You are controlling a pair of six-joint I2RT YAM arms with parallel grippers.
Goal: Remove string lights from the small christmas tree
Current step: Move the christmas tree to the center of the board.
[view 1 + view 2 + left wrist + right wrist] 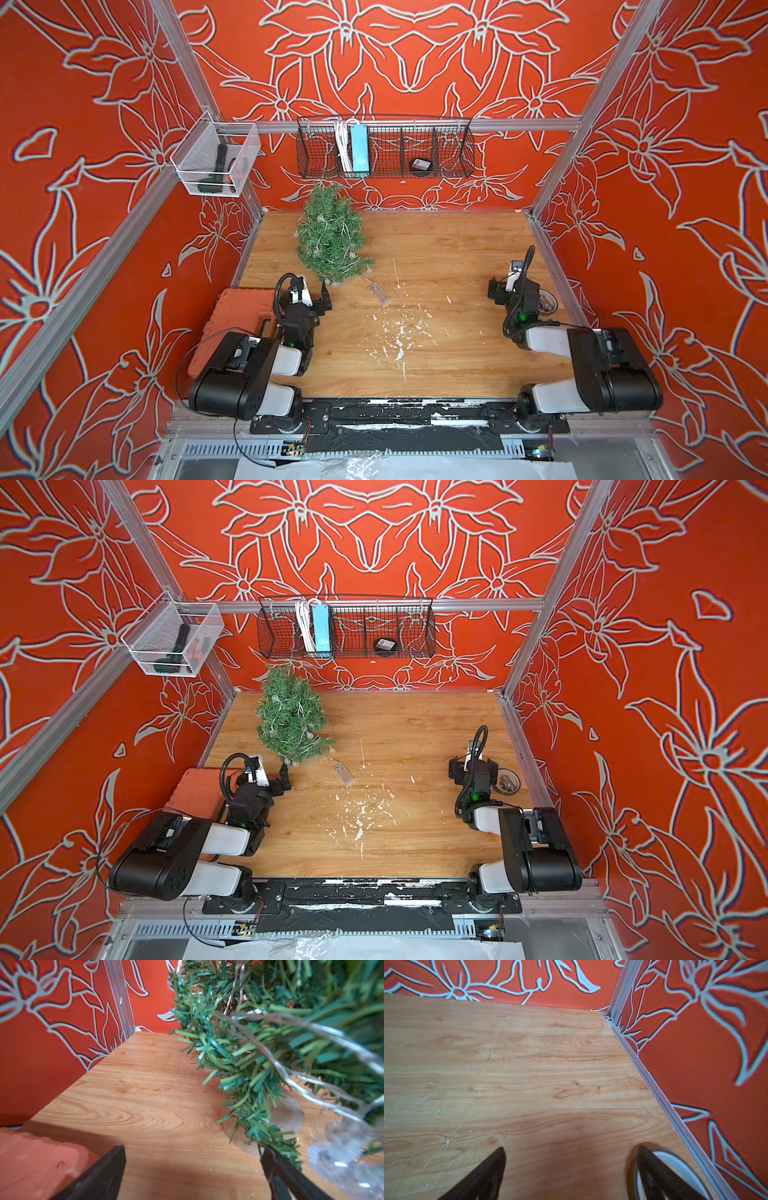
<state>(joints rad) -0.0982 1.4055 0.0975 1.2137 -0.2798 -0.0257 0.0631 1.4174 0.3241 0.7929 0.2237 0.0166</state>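
My left claw is spread wide and empty, just beside the lowest branches of the small christmas tree at the worktop's back-left. I judge it is poised to catch a strand. The string lights are wound through the needles, and their battery box lies loose on the wood nearby. My right claw, also spread and empty, waits well apart.

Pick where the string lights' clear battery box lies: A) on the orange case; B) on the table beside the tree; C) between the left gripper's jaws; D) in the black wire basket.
B: the battery box lies on the table beside the small christmas tree.
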